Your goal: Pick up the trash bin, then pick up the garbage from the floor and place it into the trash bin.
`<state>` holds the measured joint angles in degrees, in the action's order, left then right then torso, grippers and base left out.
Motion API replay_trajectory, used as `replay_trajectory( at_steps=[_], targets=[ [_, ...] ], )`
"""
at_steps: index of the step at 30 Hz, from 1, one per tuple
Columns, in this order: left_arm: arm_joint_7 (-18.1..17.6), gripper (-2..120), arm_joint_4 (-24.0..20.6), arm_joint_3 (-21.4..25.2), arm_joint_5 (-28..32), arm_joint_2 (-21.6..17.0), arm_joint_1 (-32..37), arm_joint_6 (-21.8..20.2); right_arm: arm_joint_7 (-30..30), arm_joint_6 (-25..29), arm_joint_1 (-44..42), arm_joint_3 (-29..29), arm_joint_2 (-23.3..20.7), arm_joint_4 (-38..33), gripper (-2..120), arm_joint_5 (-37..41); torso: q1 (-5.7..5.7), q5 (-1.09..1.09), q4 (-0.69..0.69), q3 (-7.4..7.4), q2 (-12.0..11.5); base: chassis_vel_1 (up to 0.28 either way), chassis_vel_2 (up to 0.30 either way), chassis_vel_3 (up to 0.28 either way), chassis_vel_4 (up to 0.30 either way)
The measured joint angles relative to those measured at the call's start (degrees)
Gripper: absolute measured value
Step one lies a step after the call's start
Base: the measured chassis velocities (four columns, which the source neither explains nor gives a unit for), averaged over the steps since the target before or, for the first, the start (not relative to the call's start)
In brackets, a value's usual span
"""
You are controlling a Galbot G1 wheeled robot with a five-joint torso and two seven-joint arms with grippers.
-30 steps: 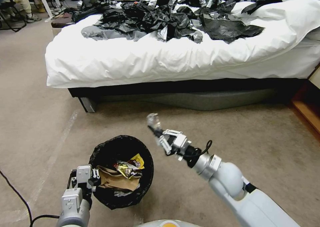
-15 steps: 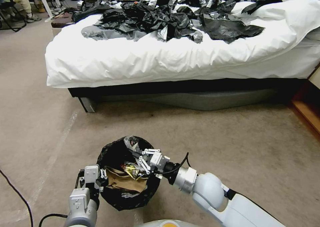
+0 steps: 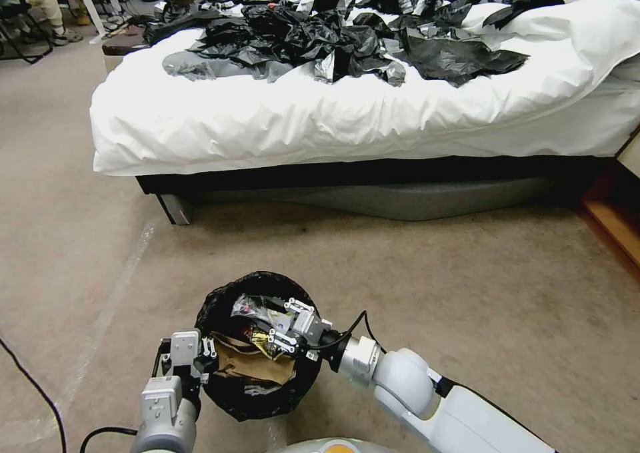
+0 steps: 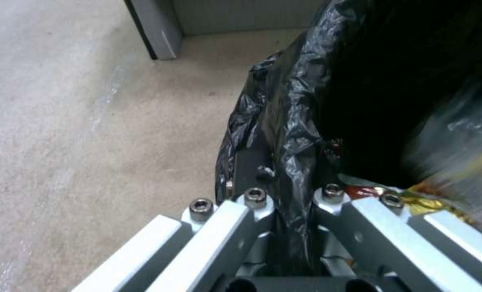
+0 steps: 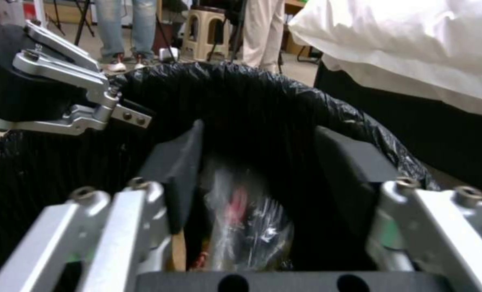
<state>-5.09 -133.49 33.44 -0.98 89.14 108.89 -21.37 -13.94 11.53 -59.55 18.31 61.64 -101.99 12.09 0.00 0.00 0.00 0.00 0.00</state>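
The jaws of the right gripper (image 3: 275, 325) stand apart over the mouth of the trash bin (image 3: 227, 390), and a clear crinkled wrapper (image 3: 250, 305) with a streak of red in it hangs loose between them, blurred in the right wrist view as if slipping free. The jaws of the left gripper (image 3: 200, 358) are clamped on the bin's rim at about 9 o'clock, pinching the black bag liner (image 4: 292, 121) folded over the edge. The bin sits low at 6 o'clock in the head view, on or just above the carpet; I cannot tell which. Inside lie a crumpled brown paper bag (image 3: 250, 366) and a gold snack wrapper (image 3: 263, 341). To do this release well, I'd say the right arm should keep its tips inside the rim line until the wrapper has fully dropped, since light film may cling to a pad or drift out. The left arm should hold the bin level and motionless, so the liner doesn't pull off the rim. The carpet towards 12 o'clock, short of the bed (image 3: 347, 120), looks bare.
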Motion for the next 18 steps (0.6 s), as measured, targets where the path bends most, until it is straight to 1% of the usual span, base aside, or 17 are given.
replay_trajectory(
  at_steps=[1, 3, 4, 7, 8, 11, 14, 17, 18],
  targets=[
    [0.0, 0, 0.0, 0.0, 0.0, 0.0, 0.0, 0.0, 0.0, 0.0, 0.0, 0.0, 0.0, 0.0, 57, 0.0, 0.00, 0.00, 0.00, 0.00, 0.0, 0.000, 0.000, 0.000, 0.000],
    [0.0, 0, 0.0, 0.0, 0.0, -0.1, -0.2, -0.1, 0.0, 0.0, -0.4, -0.6, 0.0, -0.5, 69, 0.0, 0.00, 0.00, 0.00, 0.00, 0.0, 0.000, 0.000, 0.000, 0.000],
    [0.0, 0, 0.0, 0.0, 0.0, -0.1, -0.2, -0.1, 0.0, 0.0, -0.4, -0.6, 0.0, -0.5, 69, 0.0, 0.00, 0.00, 0.00, 0.00, 0.0, 0.000, 0.000, 0.000, 0.000],
    [0.0, 0, 0.2, 0.3, -0.1, -0.2, -0.2, -0.2, -0.1, 0.0, -1.3, -1.7, -0.4, -1.2, 82, -0.1, 0.00, 0.00, 0.00, 0.00, 0.0, 0.000, 0.000, 0.000, 0.000],
    [0.0, 0, 0.2, 0.3, -0.1, -0.2, -0.2, -0.2, -0.1, 0.0, -1.3, -1.7, -0.4, -1.2, 82, -0.1, 0.00, 0.00, 0.00, 0.00, 0.0, 0.000, 0.000, 0.000, 0.000],
    [0.0, 0, 0.5, 0.4, -0.2, -0.3, -0.4, -0.2, -0.2, 0.1, -1.8, -2.4, -0.9, -2.0, 96, -0.3, 0.00, 0.01, 0.00, 0.00, 0.0, 0.000, 0.000, 0.000, 0.000],
    [0.0, 0, 0.8, 0.4, -0.4, -0.2, -0.4, -0.2, -0.2, 0.4, -2.3, -3.3, -1.2, -3.1, 100, -0.4, 0.00, 0.01, 0.00, 0.00, 0.0, 0.000, 0.000, 0.000, 0.000],
    [0.0, 0, 1.2, 0.6, -0.4, -0.2, -0.4, -0.2, -0.1, 1.1, -3.2, -5.0, -1.2, -5.0, 100, -0.9, 0.00, 0.00, 0.00, 0.00, 0.0, 0.000, 0.000, 0.000, 0.000],
    [0.0, 0, 1.5, 0.9, -0.4, -0.3, -0.5, -0.2, 0.5, 1.6, -3.9, -6.4, -1.0, -6.6, 100, -1.3, 0.00, 0.00, 0.00, 0.00, 0.0, 0.000, 0.000, 0.000, 0.000]
  ],
)
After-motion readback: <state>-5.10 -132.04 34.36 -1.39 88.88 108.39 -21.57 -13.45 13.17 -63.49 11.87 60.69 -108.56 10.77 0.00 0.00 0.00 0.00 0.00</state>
